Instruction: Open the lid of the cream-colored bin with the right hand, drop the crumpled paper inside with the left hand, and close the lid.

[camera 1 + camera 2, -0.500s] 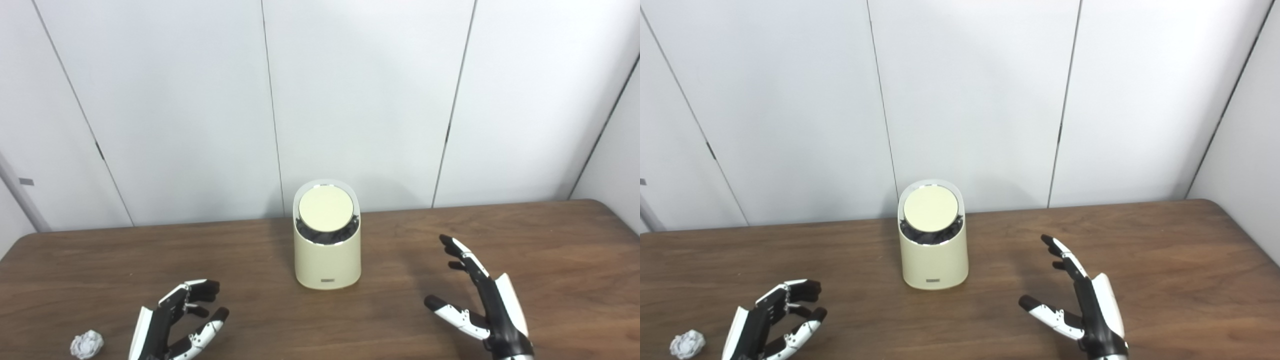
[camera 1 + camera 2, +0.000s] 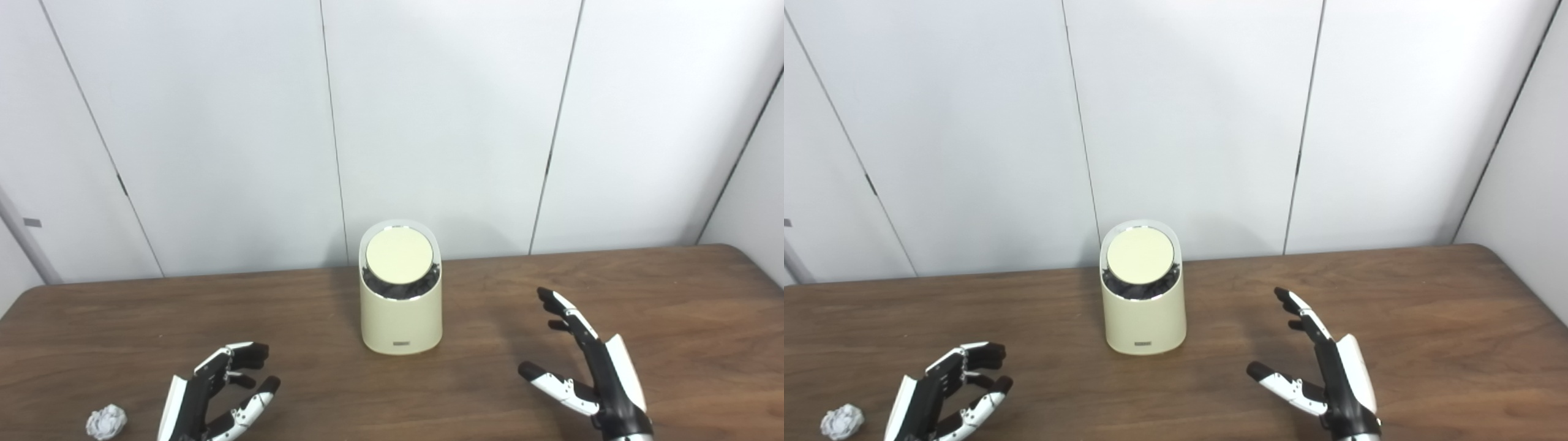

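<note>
While nothing differs between views: both hands, left hand and right hand, spread and empty, well apart from bin

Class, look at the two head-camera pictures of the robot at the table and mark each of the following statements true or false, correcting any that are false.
1. The crumpled paper lies on the table, left of the left hand. True.
2. The left hand is holding the crumpled paper. False: it is open and holds nothing; the paper lies apart from it.
3. The cream-colored bin stands upright between the two hands. True.
4. The right hand is touching the lid. False: it is open, to the right of the bin and clear of it.
5. The bin lies tipped on its side. False: it stands upright.
</note>
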You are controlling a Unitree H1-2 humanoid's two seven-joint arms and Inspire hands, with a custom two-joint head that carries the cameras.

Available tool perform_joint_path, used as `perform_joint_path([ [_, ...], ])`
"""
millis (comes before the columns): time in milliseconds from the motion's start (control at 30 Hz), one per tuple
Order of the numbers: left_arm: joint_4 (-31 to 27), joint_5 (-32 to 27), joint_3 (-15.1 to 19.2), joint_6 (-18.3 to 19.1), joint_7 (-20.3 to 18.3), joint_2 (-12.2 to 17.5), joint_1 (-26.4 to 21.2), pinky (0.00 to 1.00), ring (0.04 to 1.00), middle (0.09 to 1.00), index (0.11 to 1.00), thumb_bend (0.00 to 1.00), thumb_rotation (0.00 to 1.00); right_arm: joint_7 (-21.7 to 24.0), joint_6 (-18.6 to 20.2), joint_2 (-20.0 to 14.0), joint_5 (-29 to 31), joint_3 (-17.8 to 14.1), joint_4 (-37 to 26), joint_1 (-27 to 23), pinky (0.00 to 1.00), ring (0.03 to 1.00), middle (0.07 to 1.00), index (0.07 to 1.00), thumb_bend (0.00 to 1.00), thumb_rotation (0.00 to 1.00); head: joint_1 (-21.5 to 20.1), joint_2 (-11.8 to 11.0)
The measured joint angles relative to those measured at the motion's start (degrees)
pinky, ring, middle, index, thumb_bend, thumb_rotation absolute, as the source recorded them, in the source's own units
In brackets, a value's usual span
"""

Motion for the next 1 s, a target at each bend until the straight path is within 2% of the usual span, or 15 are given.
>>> perform_joint_path([
  [267, 0.05, 0.03, 0.0, 0.0, 0.09, 0.0, -0.1, 0.55, 0.668, 0.679, 0.664, 0.57, 0.26, -0.02, 0.17, 0.05, -0.94, 0.01, -0.39, -0.13, 0.8, 0.873, 0.882, 0.858, 0.74, 0.75, -0.09, -0.26],
  [400, 0.07, -0.03, 0.05, -0.01, 0.08, 0.0, -0.09, 0.55, 0.665, 0.678, 0.661, 0.57, 0.26, -0.02, 1.43, 0.37, -1.88, -0.01, -0.57, -0.33, 0.85, 0.893, 0.885, 0.869, 0.76, 0.75, 0.09, -0.26],
  [467, 0.08, -0.02, 0.07, -0.02, 0.09, 0.02, -0.09, 0.55, 0.665, 0.677, 0.661, 0.57, 0.26, -0.01, 2.53, 0.6, -1.93, -0.05, -0.6, -0.56, 0.87, 0.902, 0.89, 0.874, 0.79, 0.75, 0.17, -0.26],
  [533, 0.08, 0.0, 0.11, -0.03, 0.09, 0.02, -0.09, 0.55, 0.664, 0.675, 0.66, 0.57, 0.26, -0.01, 4.16, 1.39, -1.94, 0.02, -0.58, -1.26, 0.84, 0.893, 0.889, 0.876, 0.82, 0.76, 0.18, -0.18],
  [633, 0.07, 0.0, 0.12, -0.04, 0.09, 0.01, -0.09, 0.55, 0.664, 0.674, 0.66, 0.57, 0.26, -0.04, 6.12, 3.31, -2.53, 0.39, -0.61, -3.34, 0.8, 0.879, 0.882, 0.869, 0.83, 0.75, 0.09, -0.09],
  [733, 0.07, -0.04, 0.06, -0.04, 0.08, -0.19, -0.35, 0.55, 0.662, 0.674, 0.659, 0.58, 0.26, -0.02, 7.76, 4.47, -3.51, 0.88, -1.3, -6.04, 0.81, 0.886, 0.883, 0.86, 0.85, 0.74, 0.18, -0.18],
  [1000, 0.07, 0.64, 0.05, -0.04, 0.09, -0.18, -0.41, 0.54, 0.659, 0.671, 0.659, 0.58, 0.27, 0.53, 12.83, 4.43, -4.1, 0.79, -1.69, -11.13, 0.8, 0.886, 0.902, 0.878, 0.91, 0.7, 0.53, -0.35],
])
